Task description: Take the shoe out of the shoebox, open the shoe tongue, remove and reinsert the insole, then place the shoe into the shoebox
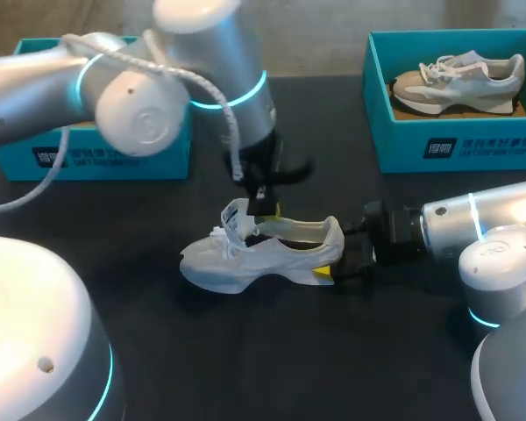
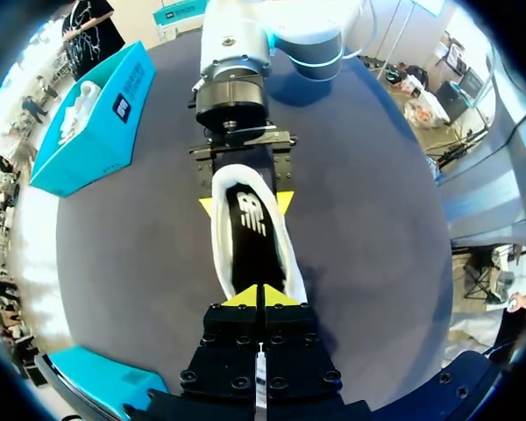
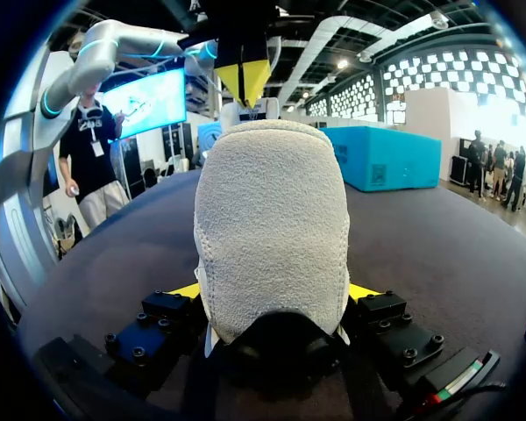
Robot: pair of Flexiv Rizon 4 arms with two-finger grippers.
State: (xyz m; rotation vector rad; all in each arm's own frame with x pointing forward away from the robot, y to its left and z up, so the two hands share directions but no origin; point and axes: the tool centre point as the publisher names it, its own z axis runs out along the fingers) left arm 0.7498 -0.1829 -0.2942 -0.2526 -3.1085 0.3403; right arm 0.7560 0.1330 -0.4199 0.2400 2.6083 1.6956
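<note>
A white shoe (image 1: pixel 245 259) lies on its sole mid-table, toe toward my left. My right gripper (image 1: pixel 333 270) is shut on its heel, one yellow fingertip (image 3: pixel 186 289) at each side of the grey heel (image 3: pixel 272 219). My left gripper (image 1: pixel 267 212) is above the shoe's mouth, behind the raised tongue (image 1: pixel 235 217). In the left wrist view its tips (image 2: pixel 261 296) are shut together over the toe end of the black insole (image 2: pixel 252 241). I cannot tell whether they pinch anything.
One teal shoebox (image 1: pixel 114 153) stands at the back left, partly behind my left arm. A second teal shoebox (image 1: pixel 456 145) at the back right holds a grey and white shoe (image 1: pixel 460 81). The dark tabletop (image 1: pixel 272 351) lies bare in front of the shoe.
</note>
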